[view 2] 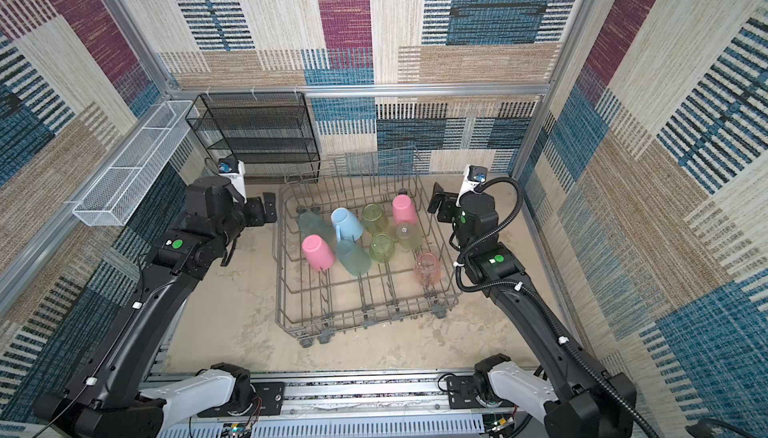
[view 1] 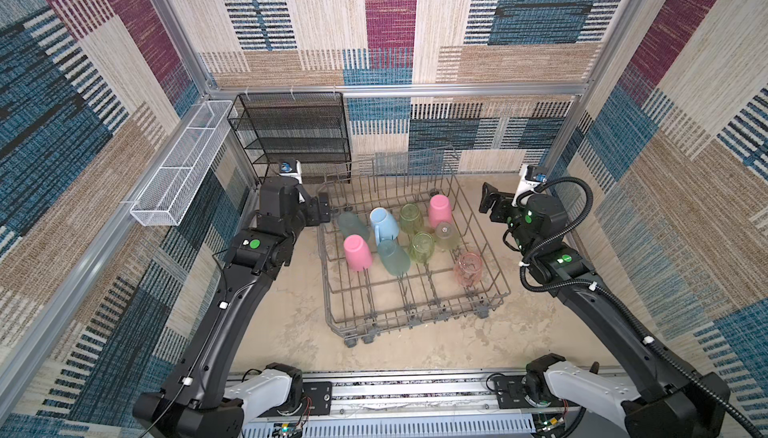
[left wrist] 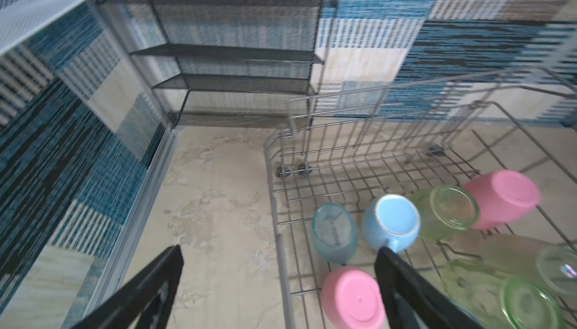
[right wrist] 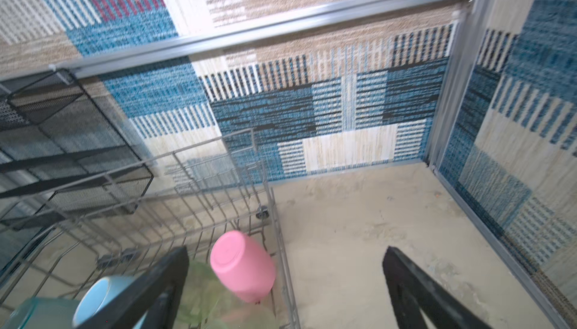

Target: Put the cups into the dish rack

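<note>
Checking the dish rack (view 1: pixel 415 312), I count nine cups (view 1: pixel 422 247) inside it, grouped toward its far end. They include the blue mug (view 1: pixel 384 223), tipped with its base up, and the pink-orange cup (view 1: pixel 468 268) beside the rack's right wall. The left gripper (left wrist: pixel 279 249) hangs just outside the rack's left wall with its fingers spread wide, grasping nothing. The right gripper (right wrist: pixel 287 249) hangs just outside the rack's right wall, its fingers also released and empty.

Black mesh shelf (view 1: pixel 291 136) stands in the worktop's (view 1: pixel 286 323) back-left corner; white mesh basket (view 1: pixel 178 167) along the left wall.
</note>
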Motion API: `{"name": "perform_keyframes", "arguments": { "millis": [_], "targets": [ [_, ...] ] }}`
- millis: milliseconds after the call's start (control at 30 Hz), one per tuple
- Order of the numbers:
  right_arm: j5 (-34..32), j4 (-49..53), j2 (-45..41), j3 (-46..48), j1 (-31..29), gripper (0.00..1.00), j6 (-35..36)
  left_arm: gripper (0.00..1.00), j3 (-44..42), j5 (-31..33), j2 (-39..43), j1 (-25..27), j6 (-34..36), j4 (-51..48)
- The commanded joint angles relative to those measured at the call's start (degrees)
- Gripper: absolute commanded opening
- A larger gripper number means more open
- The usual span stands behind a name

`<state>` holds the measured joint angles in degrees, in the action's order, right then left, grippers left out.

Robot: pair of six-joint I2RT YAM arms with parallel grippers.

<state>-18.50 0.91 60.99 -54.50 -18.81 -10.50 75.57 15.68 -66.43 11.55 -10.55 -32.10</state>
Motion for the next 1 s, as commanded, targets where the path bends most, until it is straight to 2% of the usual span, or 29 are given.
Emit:
{"name": "perform_keyframes", "arguments": {
  "millis": [0, 133, 200, 333, 433, 500, 600, 833, 967],
  "targets": [
    [-1.19, -11.62, -0.86, 3.96, 2.57, 1.0, 1.48, 0.99, -5.36, -1.83, 2.15, -6.88, -8.61, 5.34],
    [-0.17, -17.91, -2.87, 10.77, 6.14, 1.0, 2.04, 0.99, -15.03, -0.38, 4.54, -14.25, -13.21, 11.09],
    [0.26, -20.74, -4.03, 14.2, 7.55, 1.0, 2.36, 0.99, -19.1, 1.05, 4.9, -15.98, -13.62, 13.93],
    [1.65, -29.53, -3.92, 22.86, 11.35, 1.0, 2.99, 0.99, -29.39, 7.1, 3.72, -16.35, -10.44, 25.0],
    [4.98, -38.39, -1.57, 30.42, 14.5, 1.0, 1.93, 0.99, -35.28, 7.49, 0.45, -16.65, -4.51, 35.43],
    [5.56, -41.19, 1.18, 33.04, 15.45, 1.0, 2.12, 0.99, -36.78, 7.78, -2.58, -16.65, -3.13, 37.43],
    [5.49, -45.7, 4.44, 36.05, 15.9, 1.0, 3.01, 0.99, -37.79, 4.72, -6.09, -16.65, -1.56, 40.03],
    [6.5, -59.27, 9.58, 40.98, 16.16, 1.0, 7.53, 0.99, -45.35, -3.57, -10.84, -16.64, 3.55, 56.41],
    [5.46, -60.66, 13.62, 40.52, 16.26, 1.0, 9.6, 0.99, -47.71, -7.81, -13.68, -16.56, 5.1, 62.48]
  ]
}}
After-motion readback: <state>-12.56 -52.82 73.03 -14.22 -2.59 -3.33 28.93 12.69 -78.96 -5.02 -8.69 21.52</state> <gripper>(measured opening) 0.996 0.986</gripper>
